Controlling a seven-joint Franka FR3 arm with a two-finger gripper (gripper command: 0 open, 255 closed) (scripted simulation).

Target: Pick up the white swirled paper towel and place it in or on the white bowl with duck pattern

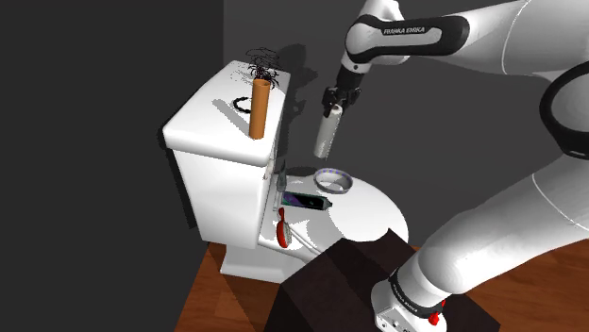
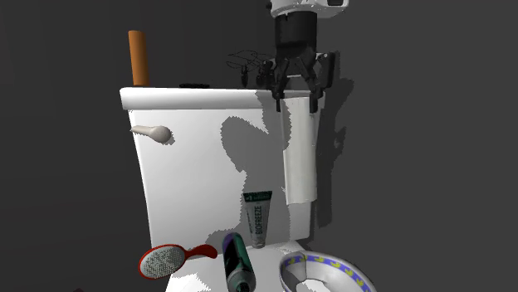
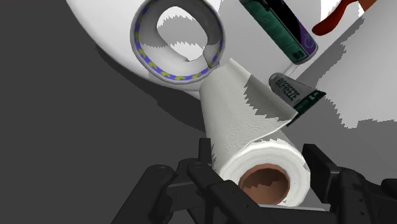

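My gripper (image 1: 335, 102) is shut on the upper end of a white paper towel roll (image 1: 326, 137), which hangs nearly upright in the air. A white bowl (image 1: 331, 179) with a blue and yellow patterned rim sits on the closed toilet lid, below the roll's lower end. In the second exterior view the gripper (image 2: 297, 90) holds the roll (image 2: 300, 153) in front of the tank, high above the bowl (image 2: 332, 262). In the wrist view the fingers (image 3: 318, 164) clasp the roll (image 3: 245, 121), whose brown core faces the camera. The bowl (image 3: 137, 38) lies beyond its far end, a little to one side.
A brown cylinder (image 1: 260, 108) and a black wiry object (image 1: 260, 66) stand on the white toilet tank (image 1: 222, 141). On the lid near the bowl lie a dark bottle (image 2: 238, 261), a green tube (image 2: 257, 217) and a red brush (image 2: 166, 260). A dark stand (image 1: 330, 283) sits in front.
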